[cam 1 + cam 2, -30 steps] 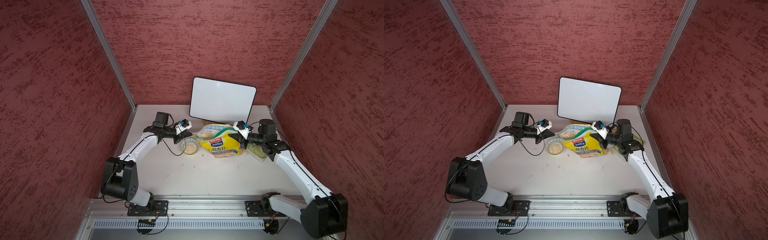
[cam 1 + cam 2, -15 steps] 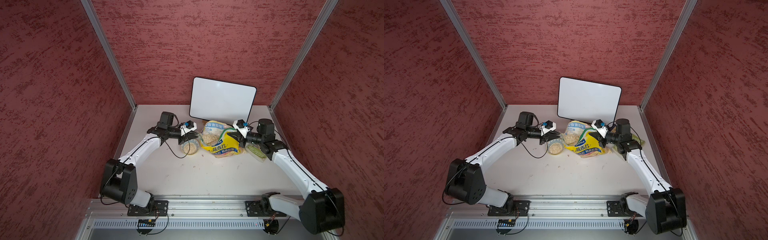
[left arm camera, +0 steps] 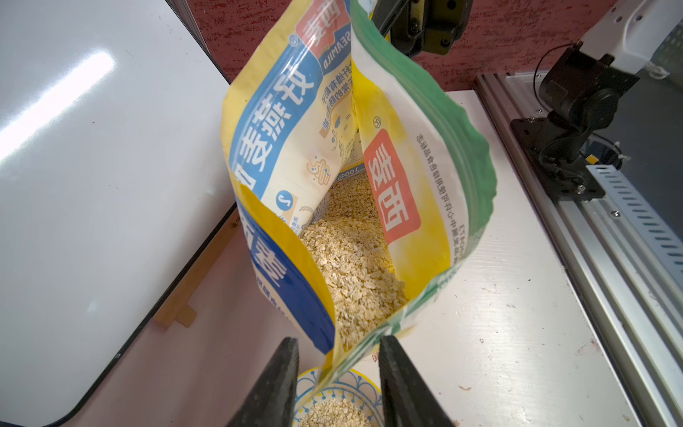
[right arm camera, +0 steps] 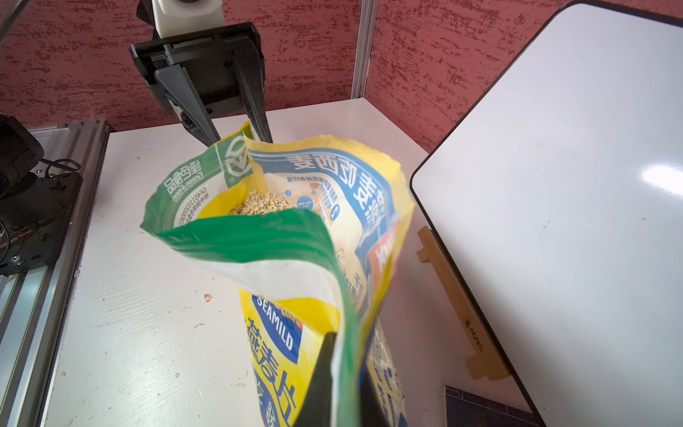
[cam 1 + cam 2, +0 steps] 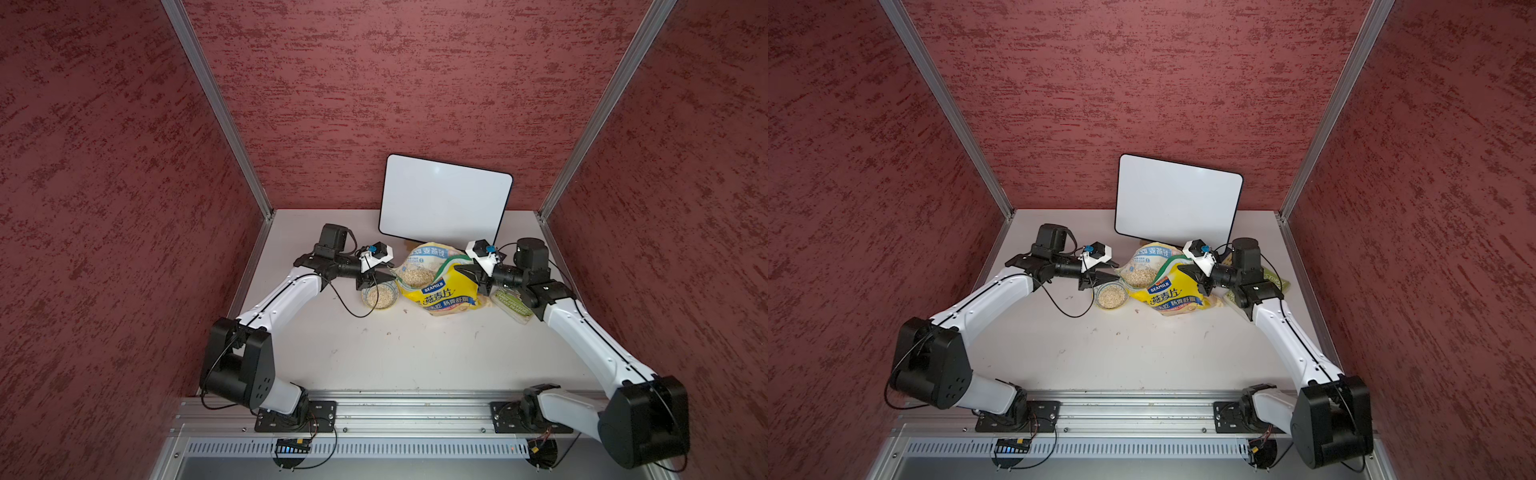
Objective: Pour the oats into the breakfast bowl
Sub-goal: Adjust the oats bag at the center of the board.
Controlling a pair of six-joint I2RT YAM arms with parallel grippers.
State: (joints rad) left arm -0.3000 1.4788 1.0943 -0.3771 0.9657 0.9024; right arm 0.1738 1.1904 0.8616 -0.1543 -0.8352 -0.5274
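Oats (image 5: 1111, 296) fill the breakfast bowl (image 3: 366, 388), so regripping, standing the pouch upright and release seem left: left hand (image 3: 338, 340) stands spread around the pouch (image 5: 440, 297) lip, right hand (image 5: 463, 272) pinches its edge

- I see the pouch (image 5: 440, 293) as glossy, crinkled plastic film; the oats (image 3: 354, 266) inside look dry and matt.
- The whiteboard (image 5: 444, 203) has a smooth, shiny face on a bare wooden stand (image 4: 458, 295).
- The breakfast bowl (image 3: 364, 384) rim looks glazed.
- The tabletop (image 5: 395, 357) is white, smooth and scuffed.
- The walls (image 5: 374, 83) are rough and plaster-like.
- The rail (image 5: 395, 401) is brushed metal.
- My left claw (image 3: 338, 337) is matt black plastic.
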